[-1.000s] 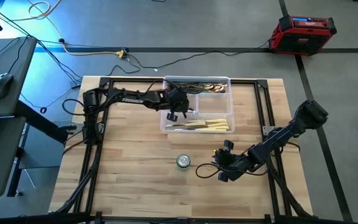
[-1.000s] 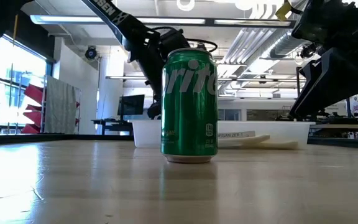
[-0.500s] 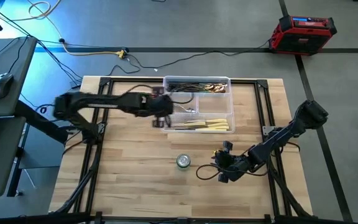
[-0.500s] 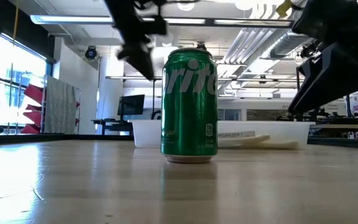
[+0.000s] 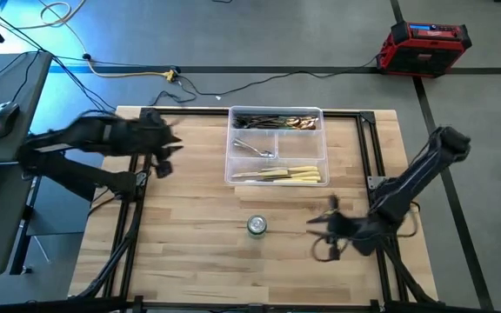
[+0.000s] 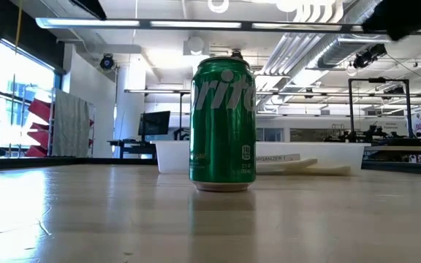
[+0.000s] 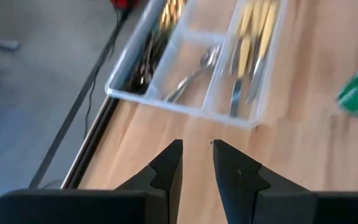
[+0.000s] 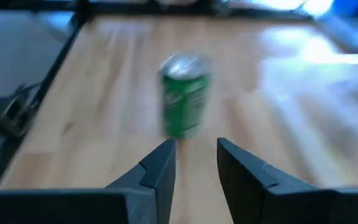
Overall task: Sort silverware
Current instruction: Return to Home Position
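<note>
The silverware lies in a clear divided tray [image 5: 230, 165]: dark forks and copper-ended pieces [image 5: 277, 120] in the far compartment, silver spoons [image 5: 255, 148] in the middle one, cream-handled knives [image 5: 290, 176] in the near one. The left wrist view shows the same forks [image 7: 148, 56], spoons [image 7: 194, 70] and knives [image 7: 248, 56]. My left gripper [image 5: 162, 146] is open and empty over the table's left part, left of the tray; its fingers show in its wrist view [image 7: 196, 146]. My right gripper [image 5: 324, 228] is open and empty well above the table top, right of a green can [image 5: 257, 226], with the can [image 8: 184, 102] ahead of it [image 8: 194, 146].
The green can [image 6: 223, 124] stands upright on the wood table in front of the tray [image 6: 174, 155]. A dark metal frame [image 5: 133, 217] runs along the table's left, far and right sides. Bare wood lies left of the tray and near the front edge.
My left gripper has swung away from above the tray toward the table's left edge and now hangs well left of it. My right gripper has drawn back a little toward the table's right edge, away from the can. The tray and the can have not moved.
</note>
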`<state>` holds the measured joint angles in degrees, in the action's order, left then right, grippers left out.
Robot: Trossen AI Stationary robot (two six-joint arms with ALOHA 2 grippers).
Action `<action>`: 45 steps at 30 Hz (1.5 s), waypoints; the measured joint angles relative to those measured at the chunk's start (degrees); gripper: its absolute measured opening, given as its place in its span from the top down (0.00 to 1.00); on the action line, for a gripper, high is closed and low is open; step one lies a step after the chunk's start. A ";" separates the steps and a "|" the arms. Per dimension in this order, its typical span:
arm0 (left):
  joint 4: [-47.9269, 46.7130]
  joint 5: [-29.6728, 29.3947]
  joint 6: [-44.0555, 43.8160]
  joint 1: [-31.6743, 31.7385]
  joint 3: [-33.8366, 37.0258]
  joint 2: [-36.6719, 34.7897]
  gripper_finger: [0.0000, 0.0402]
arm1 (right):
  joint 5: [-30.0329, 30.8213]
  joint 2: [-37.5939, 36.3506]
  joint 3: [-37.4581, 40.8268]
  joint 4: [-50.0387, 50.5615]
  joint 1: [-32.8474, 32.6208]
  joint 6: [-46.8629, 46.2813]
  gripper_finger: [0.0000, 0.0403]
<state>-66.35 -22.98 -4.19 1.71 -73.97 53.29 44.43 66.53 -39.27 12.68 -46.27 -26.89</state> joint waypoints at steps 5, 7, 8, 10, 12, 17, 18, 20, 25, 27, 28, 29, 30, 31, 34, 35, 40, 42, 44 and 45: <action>-0.15 -0.24 -1.79 -0.38 0.07 -6.85 0.83 | 10.59 -14.05 0.00 16.07 -1.98 -6.02 0.75; -0.31 -0.24 -1.81 -0.38 0.10 -8.92 0.83 | 11.07 -19.52 0.00 22.43 -1.51 -9.42 0.75; -0.15 -0.24 -1.92 -0.38 0.26 -10.05 0.83 | 11.03 -22.12 0.00 25.06 -1.24 -10.98 0.75; 1.46 -0.22 -2.26 -0.38 1.87 -12.59 0.83 | 11.03 -26.95 0.00 29.10 -0.86 -13.41 0.75; 3.99 0.20 -2.18 -0.38 5.38 -16.07 0.83 | 10.87 -30.87 0.00 31.53 -0.87 -14.27 0.75; 12.03 5.67 -1.17 -0.36 18.62 -26.30 0.83 | 10.55 -37.98 0.00 32.39 -0.87 -11.66 0.75; 13.93 7.27 -0.85 -0.36 21.54 -28.57 0.83 | 10.56 -39.11 0.00 32.55 -0.87 -11.44 0.75; 17.73 11.38 0.20 -0.35 27.23 -33.13 0.83 | 10.50 -41.36 0.00 33.48 -0.87 -11.14 0.75; 25.68 18.11 1.67 -0.36 36.73 -43.54 0.83 | 10.63 -46.72 0.59 35.43 -0.87 -11.65 0.75; 26.83 19.31 1.95 -0.36 36.14 -46.28 0.83 | 10.61 -49.00 2.18 35.44 -0.87 -11.67 0.75; 26.76 19.43 2.00 -0.36 36.02 -47.67 0.83 | 10.62 -50.27 3.27 35.26 -0.87 -11.67 0.75; 26.61 19.43 2.06 -0.36 36.02 -49.01 0.83 | 10.60 -51.66 4.64 34.87 -0.87 -11.81 0.75; 26.52 19.43 2.04 -0.36 36.10 -50.25 0.83 | 10.53 -53.21 6.14 34.47 -0.87 -12.04 0.75; 26.40 19.43 1.92 -0.36 36.21 -51.34 0.83 | 10.50 -54.91 7.78 33.74 -0.87 -12.29 0.75; 26.58 19.41 1.89 -0.34 36.07 -53.04 0.83 | 10.40 -60.26 12.98 29.45 -0.87 -12.31 0.75; 26.72 19.41 1.89 -0.34 36.13 -53.02 0.83 | 9.96 -62.09 14.79 27.48 -0.87 -11.31 0.75; 27.13 19.41 1.71 -0.34 37.03 -51.24 0.83 | 5.79 -65.73 23.14 12.33 -0.50 -1.21 0.75; 27.66 19.52 1.69 -0.34 37.09 -50.67 0.83 | 3.52 -65.23 25.77 5.33 0.34 3.14 0.75; 31.07 19.67 -0.06 -0.36 38.62 -50.63 0.83 | 1.31 -65.37 28.51 -0.61 1.74 7.05 0.75; 34.12 20.36 -1.21 -0.34 40.17 -50.65 0.83 | -0.16 -65.47 29.86 -3.58 2.60 8.73 0.75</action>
<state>-32.23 -2.62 -5.40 1.37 -33.80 2.64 44.27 1.06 -9.41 9.09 -43.67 -18.17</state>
